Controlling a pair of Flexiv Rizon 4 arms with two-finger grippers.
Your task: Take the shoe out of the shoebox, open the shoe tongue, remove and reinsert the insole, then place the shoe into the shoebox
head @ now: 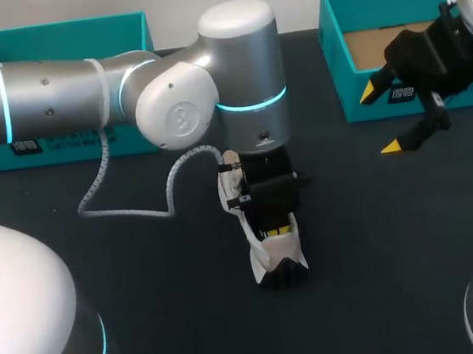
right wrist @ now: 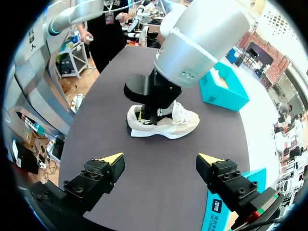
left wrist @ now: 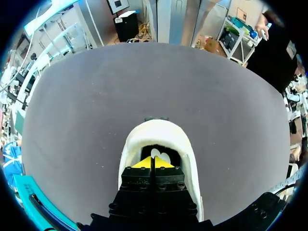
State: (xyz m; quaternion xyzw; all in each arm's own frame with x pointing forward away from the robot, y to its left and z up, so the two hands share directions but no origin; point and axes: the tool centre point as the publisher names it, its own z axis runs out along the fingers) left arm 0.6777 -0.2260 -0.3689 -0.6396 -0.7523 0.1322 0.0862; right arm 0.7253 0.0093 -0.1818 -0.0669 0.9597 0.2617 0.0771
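**Operator:** State the item count.

**Technician:** One shoe (head: 278, 256). Two teal boxes: the left teal box (head: 58, 35) at the far left and the right teal box (head: 334, 46) at the far right, which shows a brown cardboard floor. Two arms, each with one gripper. One white coiled cable (head: 121, 211), which hangs from the left arm (head: 56, 95), clear of the table.

**Operator:** Location of the shoe?

**Technician:** It is outside both boxes, upright on its sole near the middle of the table (head: 380, 237). It sits between the two boxes and nearer than both.

**Operator:** Left gripper condition?

**Technician:** The left gripper (head: 278, 229) points straight down into the shoe opening. The left wrist view shows the yellow tips pressed together inside the white collar. Whether anything is pinched between them cannot be determined.

**Operator:** Right gripper condition?

**Technician:** The right gripper (head: 381, 119) is at the near side of the right teal box, well apart from the shoe. Its fingers stand wide apart with nothing between them.

**Operator:** Surface?

**Technician:** The table top is flat, dark and matte.
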